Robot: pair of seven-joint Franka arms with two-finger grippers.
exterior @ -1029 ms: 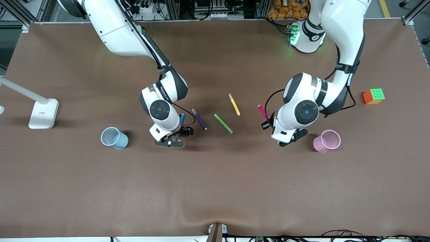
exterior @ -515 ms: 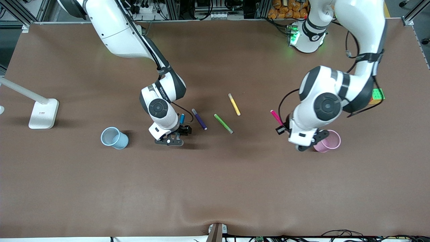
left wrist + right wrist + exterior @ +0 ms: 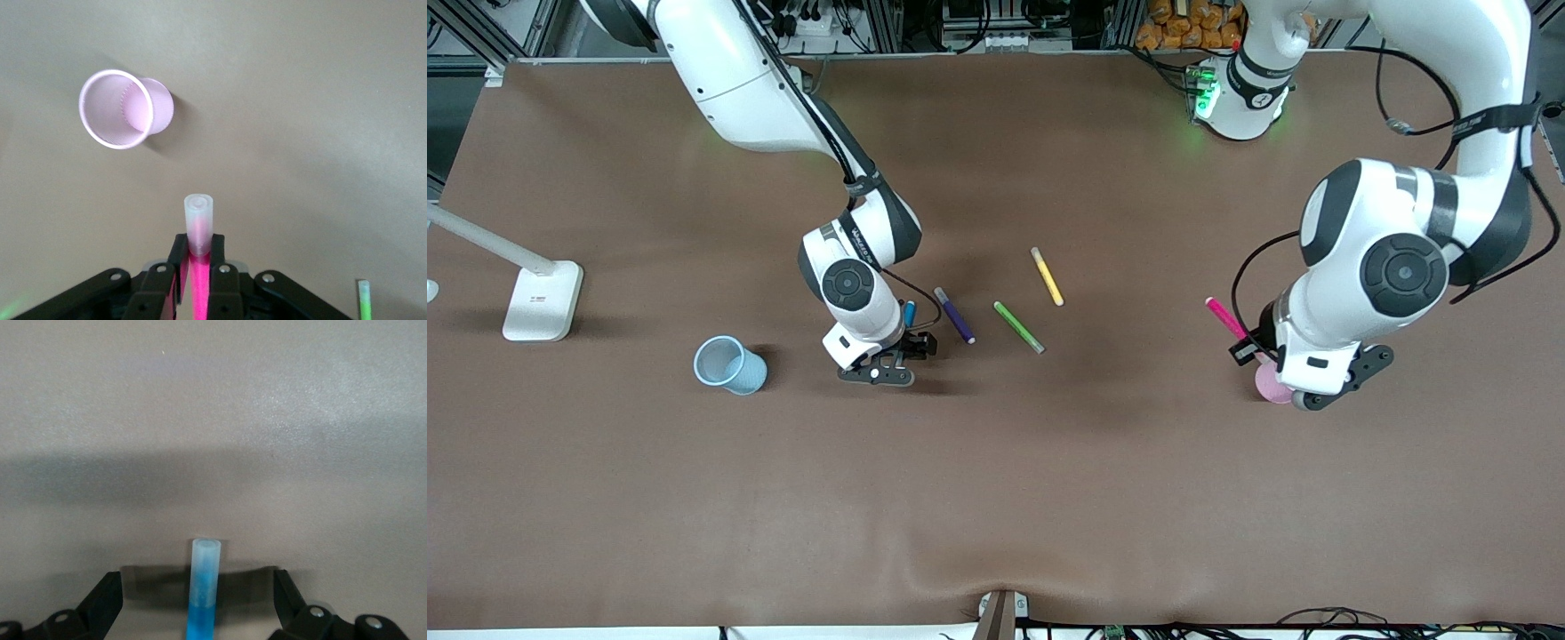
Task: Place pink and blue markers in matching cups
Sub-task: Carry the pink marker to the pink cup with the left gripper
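While left gripper [image 3: 195,270] pinches pink marker [image 3: 1224,316] over pink cup [image 3: 123,109] at frame right, right gripper [image 3: 197,597] sits spread around blue marker [image 3: 203,587] mid-frame; blue cup [image 3: 729,364] lower left.

Left gripper [image 3: 1272,356] over one cup [image 3: 1269,383]; three pens [image 3: 1018,326] between cups

Two white arms, dark joints

We note glossy white shells, dark grey round joint caps, black cables strapped along each arm, black grippers with silver screws.
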